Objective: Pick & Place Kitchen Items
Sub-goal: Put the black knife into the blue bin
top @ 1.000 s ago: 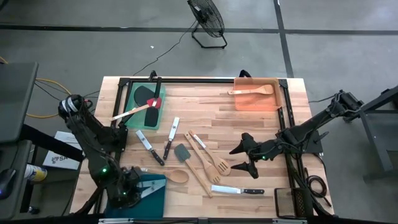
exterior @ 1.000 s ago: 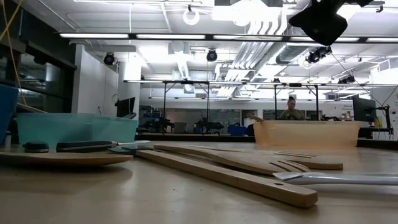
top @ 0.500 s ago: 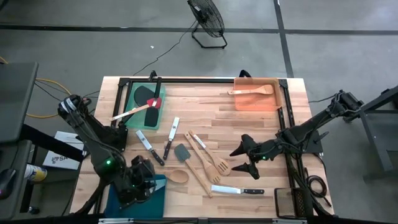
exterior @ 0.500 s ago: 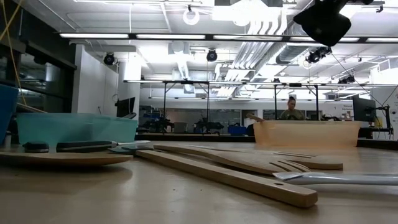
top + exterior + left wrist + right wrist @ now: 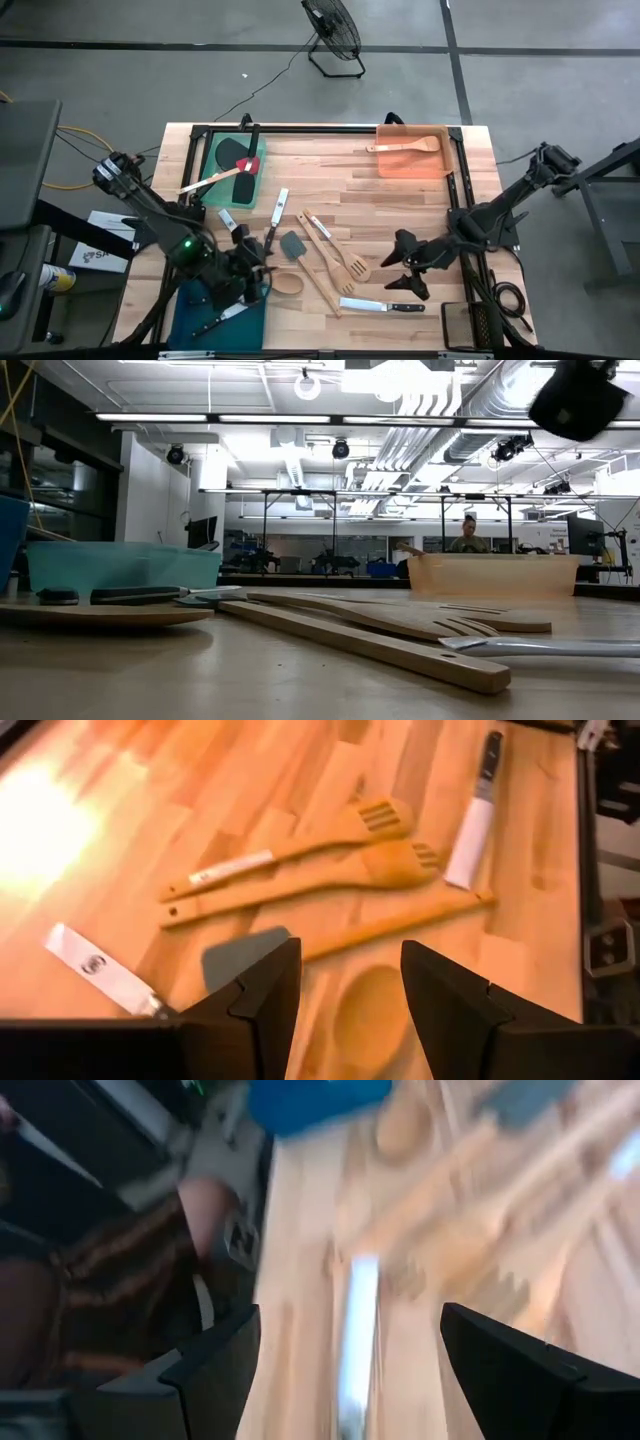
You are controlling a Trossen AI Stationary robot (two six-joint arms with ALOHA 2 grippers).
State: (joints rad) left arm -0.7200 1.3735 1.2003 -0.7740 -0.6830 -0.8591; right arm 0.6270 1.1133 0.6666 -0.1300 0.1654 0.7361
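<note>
- Now, left pincer [image 5: 248, 268] is hovering high over the surface [image 5: 400, 200] near its front-left, just beside the teal tray [image 5: 190, 318]; fingers [image 5: 262, 982] are standing apart w/ nothing between them.
- Left wrist view is showing the wooden spoon [image 5: 372, 1010] bowl right ahead of that gap, grey spatula [image 5: 240, 955] head just beside it.
- Right pincer [image 5: 408, 272] is hanging over the front-right part of the surface, jaws spread wide, empty; the steel knife [image 5: 381, 306] is lying just in front of it, not touched.
- Two slotted turners [image 5: 335, 252] are lying side by side mid-surface, beside a long wooden handle; in low view they're stretching across the foreground [image 5: 400, 622].
- Two more knives [image 5: 276, 218] are lying left of centre, blades toward the back; one is partly hidden by the left arm.
- A black-handled knife [image 5: 222, 316] is resting in the teal tray.
- Green tray [image 5: 222, 160] at back-left is holding a red-headed spatula [image 5: 250, 164], a black spatula [image 5: 232, 148], and a pale wooden utensil [image 5: 212, 180] sticking out over its edge.
- Orange tray [image 5: 390, 164] at back-right is holding one wooden spatula [image 5: 405, 146].
- Bkgd of low view: a person [image 5: 468, 536] is sitting far off in the room.
</note>
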